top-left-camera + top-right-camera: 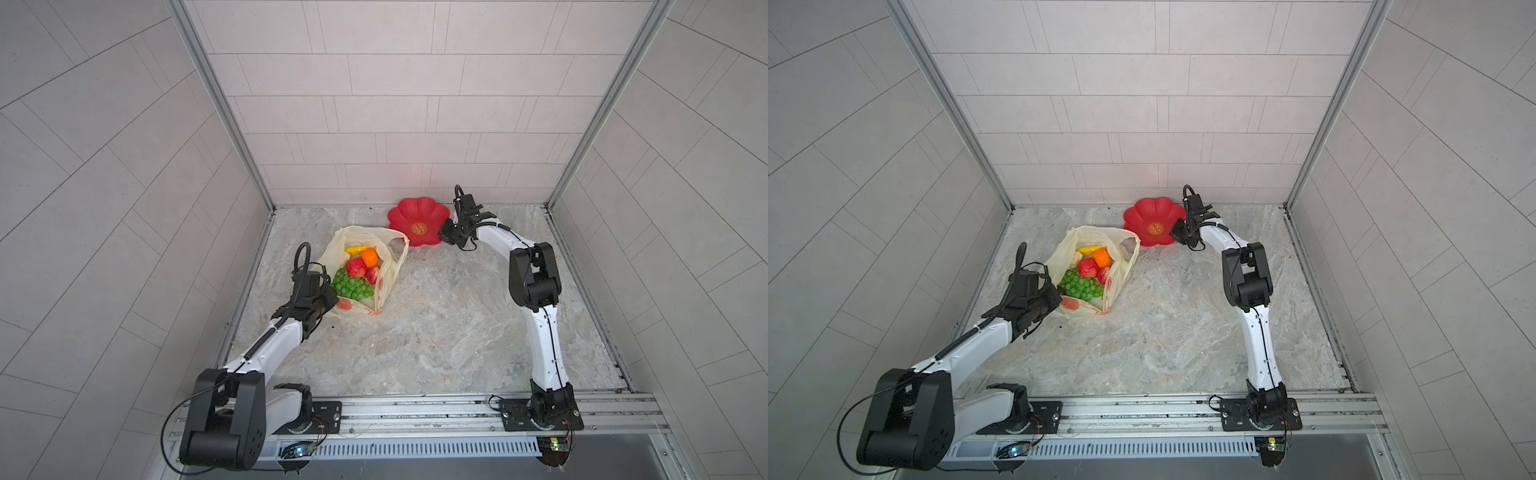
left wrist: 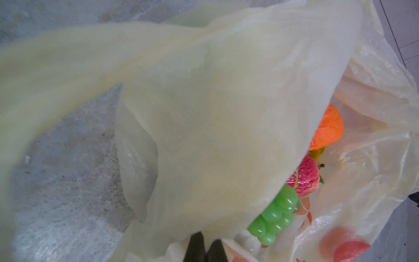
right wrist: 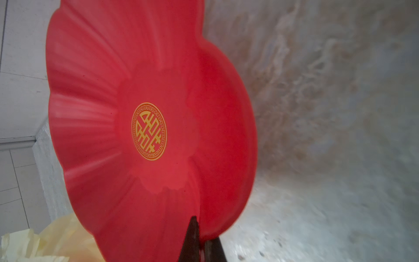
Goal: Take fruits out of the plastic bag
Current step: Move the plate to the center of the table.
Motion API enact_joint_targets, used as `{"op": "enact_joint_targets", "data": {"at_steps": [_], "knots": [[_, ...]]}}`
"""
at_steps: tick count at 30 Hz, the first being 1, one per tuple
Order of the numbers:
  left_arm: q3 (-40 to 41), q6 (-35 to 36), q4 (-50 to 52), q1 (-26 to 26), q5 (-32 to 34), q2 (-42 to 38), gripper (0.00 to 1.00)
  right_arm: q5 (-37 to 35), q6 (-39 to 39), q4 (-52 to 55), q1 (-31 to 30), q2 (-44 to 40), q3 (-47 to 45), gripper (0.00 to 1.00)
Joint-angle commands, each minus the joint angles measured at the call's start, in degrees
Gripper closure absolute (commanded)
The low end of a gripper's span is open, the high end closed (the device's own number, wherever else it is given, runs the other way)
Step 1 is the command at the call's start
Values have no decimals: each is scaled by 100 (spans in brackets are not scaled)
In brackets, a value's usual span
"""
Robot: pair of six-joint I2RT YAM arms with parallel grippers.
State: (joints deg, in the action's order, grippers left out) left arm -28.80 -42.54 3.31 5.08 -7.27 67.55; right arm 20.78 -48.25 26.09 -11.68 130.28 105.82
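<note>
My left hand [image 2: 205, 240] is closed on the near edge of the plastic bag [image 1: 390, 270], pinching the thin film so the mouth gapes upward. None of the fruits has come out yet. In both top views the grape bunch [image 1: 351, 286] lies nearest my grip, with a red piece [image 1: 356, 267], an orange [image 1: 370, 257] and a banana [image 1: 355, 250] deeper in. My right hand [image 3: 201, 240] is clamped on the rim of the red dish [image 1: 415, 216], one finger on each side of the edge. The dish sits just beyond the bag's far corner, and I cannot tell whether it touches the bag's handle. I judge this to be the set-up step: bag held open, dish being fetched as the place to put fruit. Next I should draw the dish out beside the bag, let go of it, and reach into the mouth for a top fruit while my left hand holds the film taut. The film is slack and a fold hangs over much of the opening in the left wrist view, so a reaching finger could snag it. The back wall [image 1: 374, 183] stands close behind the dish and the side wall [image 1: 257, 249] is close on the bag's left. To the bag's right and in front of it the tabletop [image 1: 436, 324] is bare, which leaves plenty of room to work.
</note>
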Motion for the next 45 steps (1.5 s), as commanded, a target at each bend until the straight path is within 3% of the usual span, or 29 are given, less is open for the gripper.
{"op": "enact_joint_targets", "data": {"at_steps": [1, 12, 21, 31, 38, 45], "knots": [[-3, 71, 20, 46, 46, -38, 96, -98, 51, -228, 218, -848, -893, 100], [-12, 71, 33, 50, 94, -58, 96, 96, 440, -815, 714, -3327, -4377, 100], [-10, 71, 38, 48, 183, -83, 96, 481, 852, -393, 683, -5061, -6175, 100], [24, 71, -2, 56, 168, -116, 96, 62, 417, -240, -376, -6165, -6995, 100], [32, 71, 13, 88, 173, -189, 96, -155, 100, -369, -1035, -6255, -7219, 100], [41, 71, 17, 151, 165, -226, 96, -353, 17, -445, -1299, -6142, -7233, 100]]}}
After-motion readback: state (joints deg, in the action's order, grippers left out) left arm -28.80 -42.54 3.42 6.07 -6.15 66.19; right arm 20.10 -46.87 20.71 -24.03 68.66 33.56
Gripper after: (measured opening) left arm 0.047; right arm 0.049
